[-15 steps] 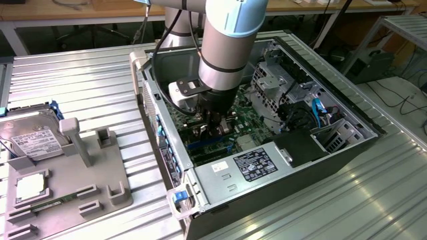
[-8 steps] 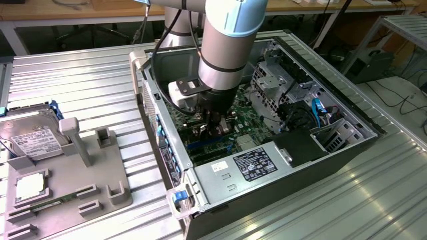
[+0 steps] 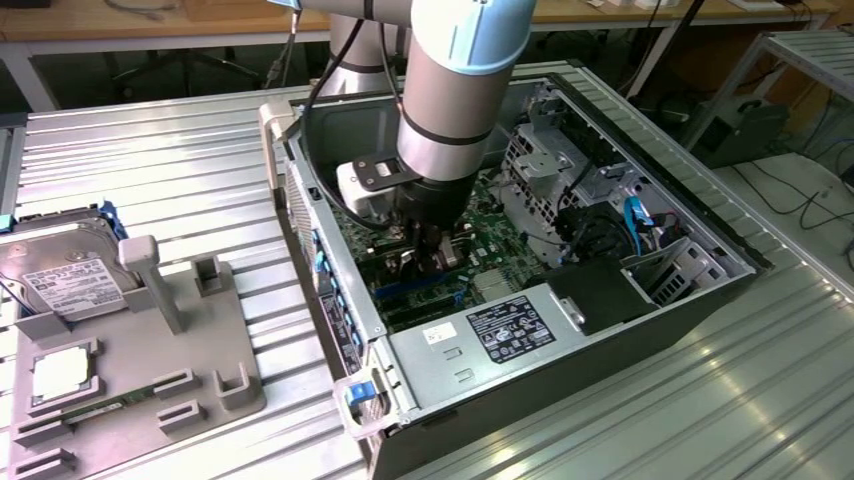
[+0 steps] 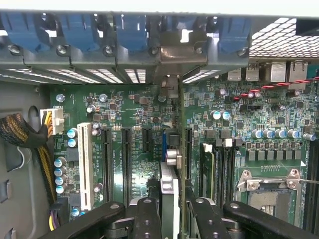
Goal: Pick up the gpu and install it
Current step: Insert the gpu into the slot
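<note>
The arm (image 3: 461, 80) is reaching down into the open computer case (image 3: 334, 300), which is lying on its side on the ribbed metal table (image 3: 160, 170). The gripper (image 3: 434, 255) is sitting low over the motherboard (image 4: 129, 107).

In the wrist view the gripper (image 4: 174, 219) is clamping the gpu (image 4: 169, 186) between its two black fingers (image 4: 147, 219). The gpu is standing on edge over the row of long expansion slots, and its far end is reaching toward the case wall carrying the blue clips (image 4: 132, 30). Whether its lower edge is sitting in a slot cannot be told.

The power supply (image 3: 514, 325) is lying just beside the work area, inside the case. On the exterior view's left, a hard drive (image 3: 60, 270) is resting on a grey tray (image 3: 200, 360), well apart from the case.
</note>
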Available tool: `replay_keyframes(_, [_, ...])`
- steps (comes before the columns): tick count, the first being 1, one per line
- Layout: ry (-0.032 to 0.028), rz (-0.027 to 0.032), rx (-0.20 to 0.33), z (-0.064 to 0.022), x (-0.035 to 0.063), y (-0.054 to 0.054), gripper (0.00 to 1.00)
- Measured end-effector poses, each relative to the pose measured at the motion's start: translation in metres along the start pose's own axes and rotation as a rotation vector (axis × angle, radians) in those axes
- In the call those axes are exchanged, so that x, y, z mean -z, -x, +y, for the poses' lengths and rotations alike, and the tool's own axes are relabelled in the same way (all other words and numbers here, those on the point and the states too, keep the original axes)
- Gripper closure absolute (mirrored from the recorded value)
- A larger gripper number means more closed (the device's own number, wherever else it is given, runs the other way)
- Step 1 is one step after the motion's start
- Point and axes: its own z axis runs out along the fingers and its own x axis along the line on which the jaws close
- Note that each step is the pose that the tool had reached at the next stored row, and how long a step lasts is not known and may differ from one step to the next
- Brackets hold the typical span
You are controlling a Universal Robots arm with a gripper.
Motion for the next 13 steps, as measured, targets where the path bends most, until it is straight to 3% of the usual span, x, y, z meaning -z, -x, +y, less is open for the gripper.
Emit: replay_keyframes(13, [-0.0009, 0.0008, -0.016, 0.0000, 0.0000, 0.0000, 0.72])
